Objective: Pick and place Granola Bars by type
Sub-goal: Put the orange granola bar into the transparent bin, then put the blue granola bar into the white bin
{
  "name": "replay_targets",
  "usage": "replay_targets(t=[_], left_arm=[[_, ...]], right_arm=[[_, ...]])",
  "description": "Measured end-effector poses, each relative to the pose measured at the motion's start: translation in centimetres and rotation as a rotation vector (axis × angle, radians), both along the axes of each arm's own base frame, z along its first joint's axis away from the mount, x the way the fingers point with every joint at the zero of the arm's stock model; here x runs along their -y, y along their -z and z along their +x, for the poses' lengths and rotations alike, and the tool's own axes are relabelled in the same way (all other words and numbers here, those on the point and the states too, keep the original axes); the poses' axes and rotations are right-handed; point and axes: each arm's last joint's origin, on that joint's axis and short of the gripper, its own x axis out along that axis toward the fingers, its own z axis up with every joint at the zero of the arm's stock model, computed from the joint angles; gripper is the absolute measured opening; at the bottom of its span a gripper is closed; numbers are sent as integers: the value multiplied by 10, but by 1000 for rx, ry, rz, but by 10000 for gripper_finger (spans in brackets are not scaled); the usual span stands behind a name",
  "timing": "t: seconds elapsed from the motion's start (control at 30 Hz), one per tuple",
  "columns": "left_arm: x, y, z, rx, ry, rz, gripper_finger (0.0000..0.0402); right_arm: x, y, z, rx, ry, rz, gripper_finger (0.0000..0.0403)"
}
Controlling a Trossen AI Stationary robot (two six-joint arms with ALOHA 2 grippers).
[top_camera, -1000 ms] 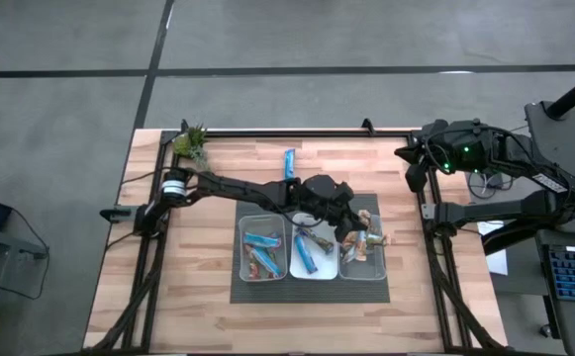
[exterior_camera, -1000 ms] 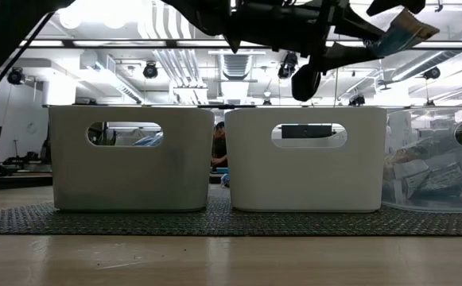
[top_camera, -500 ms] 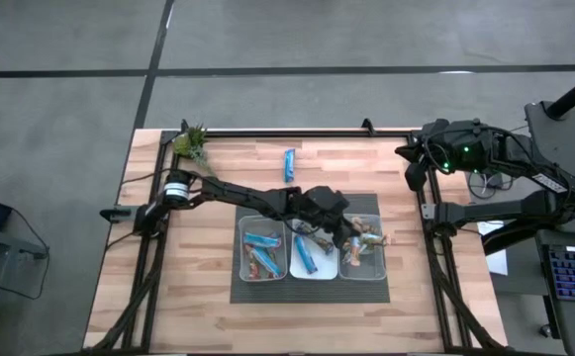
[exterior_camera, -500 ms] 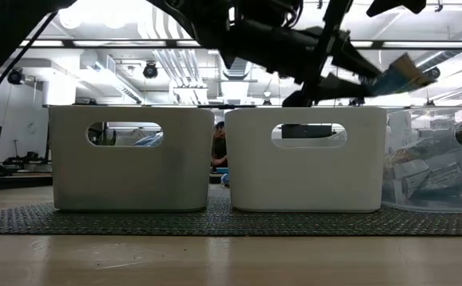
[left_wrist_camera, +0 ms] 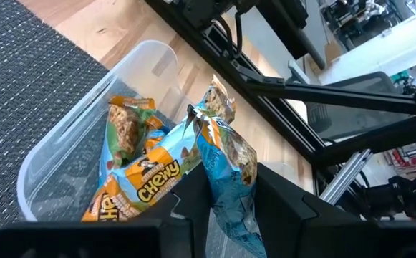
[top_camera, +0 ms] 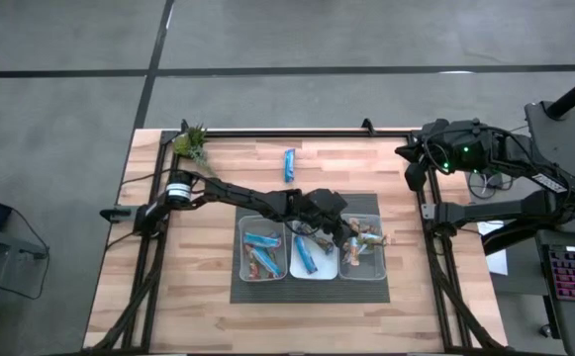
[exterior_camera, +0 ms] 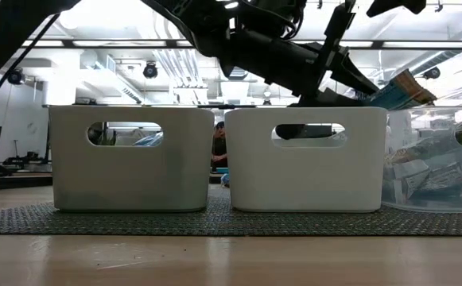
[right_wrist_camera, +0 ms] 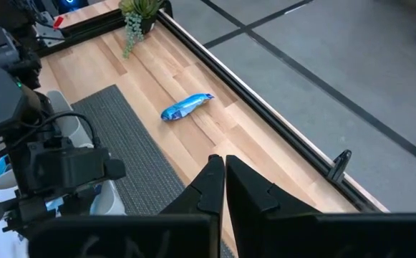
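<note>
- High view: my left gripper reaches from nine o'clock across the pale wooden plank table to hang over the clear rectangular plastic bin on the right, its fingers clamped on a blue-wrapped granola bar with oat pictures.
- Left wrist view: that bar's crinkled top sticks up between my two dark fingers, above a heap of blue and orange "Chewy" bars lying in the clear bin.
- High view: three bins stand in a row on a dark woven mat at table centre; the left white bin holds blue-and-orange bars, the middle white bin a plain blue bar.
- One loose blue bar lies on bare wood at twelve o'clock, well apart from the mat, and a small green leafy plant sits at the eleven o'clock corner.
- My right gripper waits off the three o'clock edge, fingers pressed together with nothing between them.
- Low view: past the bins the room shows bright ceiling lights and grey ducting; in the high view the table stands on a grey floor crossed by dark lines.
</note>
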Motion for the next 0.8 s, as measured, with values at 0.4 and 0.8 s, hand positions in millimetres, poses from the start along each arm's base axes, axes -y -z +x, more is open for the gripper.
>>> replay_targets(t=[0.4,0.8], left_arm=[[0,3,-1,-36,15,-7,120],[1,-3,1,-20,30,9,158]], right_arm=[[0,0,0,-3,-4,-4,8],[0,0,0,-3,-4,-5,8]])
